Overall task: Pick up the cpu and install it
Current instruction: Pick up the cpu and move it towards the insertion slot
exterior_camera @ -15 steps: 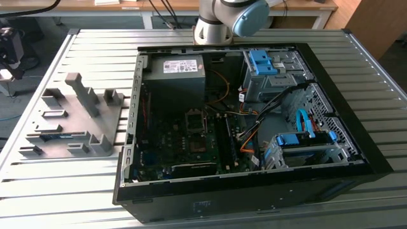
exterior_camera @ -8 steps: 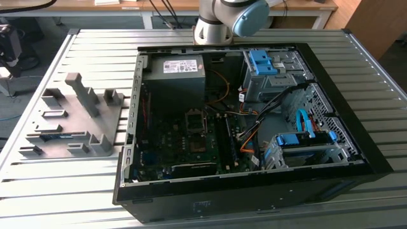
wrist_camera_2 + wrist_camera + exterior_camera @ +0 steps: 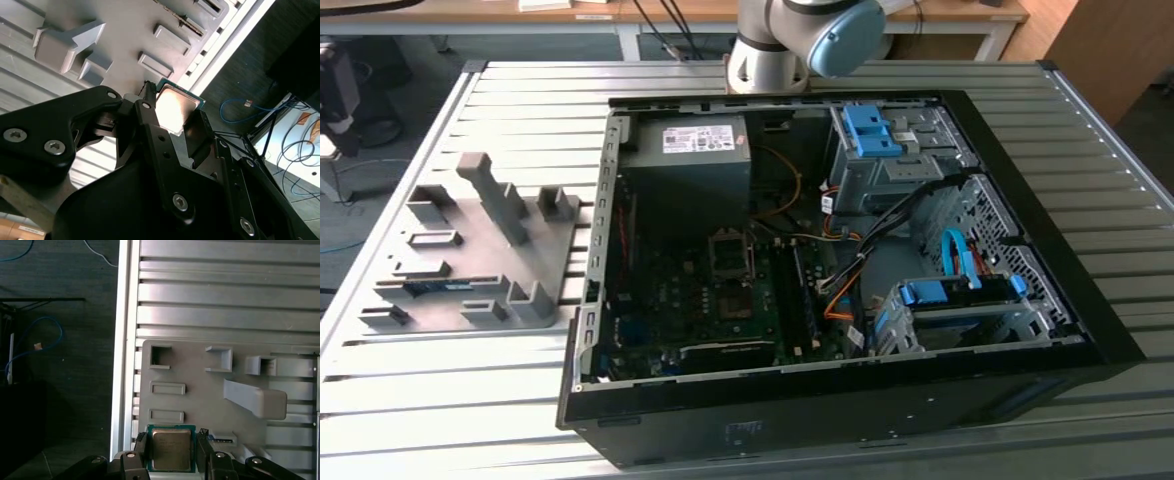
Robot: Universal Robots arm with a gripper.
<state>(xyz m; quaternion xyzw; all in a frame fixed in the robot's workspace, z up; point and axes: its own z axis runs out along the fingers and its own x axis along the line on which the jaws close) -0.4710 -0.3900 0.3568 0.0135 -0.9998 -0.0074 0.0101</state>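
The cpu point(image 3: 171, 449), a small square chip with a silver-grey top and a green rim, sits between my gripper's point(image 3: 171, 454) two black fingers point(image 3: 141, 451), which press on two opposite edges. In the second wrist view the cpu point(image 3: 175, 106) catches bright light, and the gripper point(image 3: 172, 120) is shut on it. It hangs above the grey parts holder point(image 3: 200, 405), near the holder's edge by the table rim. The open computer case point(image 3: 827, 250) lies on the table with its motherboard socket point(image 3: 728, 250) in the middle.
The grey parts holder point(image 3: 467, 260) with raised blocks and slots lies at the exterior view's left of the case. A dark memory stick point(image 3: 181, 21) rests in one slot. Inside the case are a grey power supply point(image 3: 683, 160), blue drive brackets point(image 3: 958, 290) and loose cables. The arm's base point(image 3: 781, 45) stands behind the case.
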